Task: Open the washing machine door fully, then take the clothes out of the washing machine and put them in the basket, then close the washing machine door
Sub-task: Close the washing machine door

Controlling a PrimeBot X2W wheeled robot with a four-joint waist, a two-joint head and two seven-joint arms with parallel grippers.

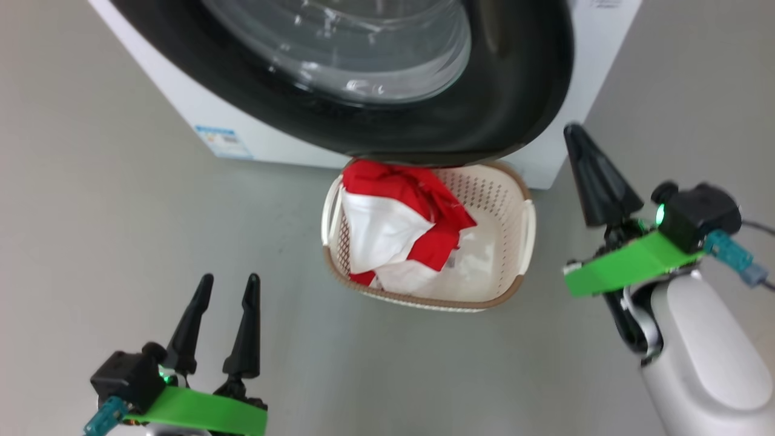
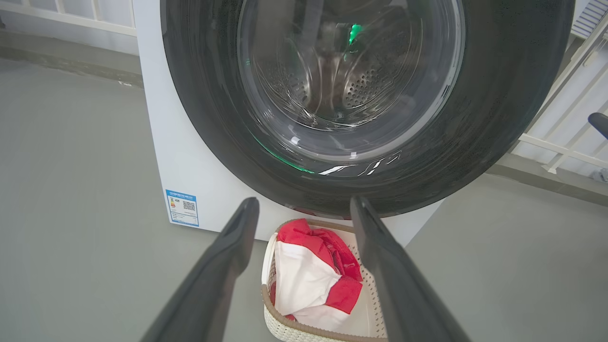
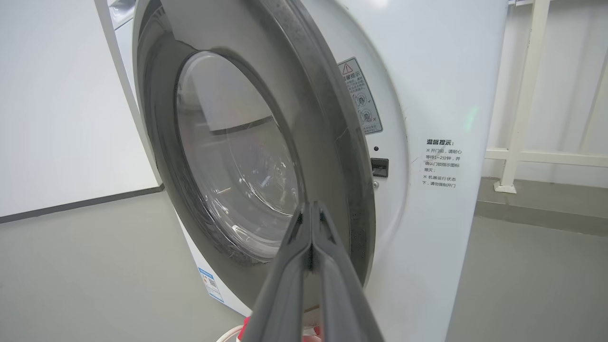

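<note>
Looks like we're on the last bit: getting the washing machine door (image 1: 514, 91) shut. From the right wrist view it stands ajar, with a gap showing between its edge and the white front of the washing machine (image 1: 200, 109).

The right gripper (image 1: 574, 130) sits at 3 o'clock in the head view, jaws pinched together and holding nothing, so it works as a blunt pusher. I'd put the tip on the black rim near the free edge, not on the glass, and push straight toward the machine until the latch catches. Too close to the hinge side and it'll probably just slide off that glossy plastic.

The left gripper (image 1: 230, 278) hangs at 7 o'clock, jaws wide and empty, well clear of everything.

The door itself is a big round thing at 12 o'clock, with a wide shiny black rim and a bulging clear glass bowl. The clothes (image 1: 393, 224), red with white panels, lie bunched in the cream basket (image 1: 527, 200) on the floor right under the door's lower edge.
</note>
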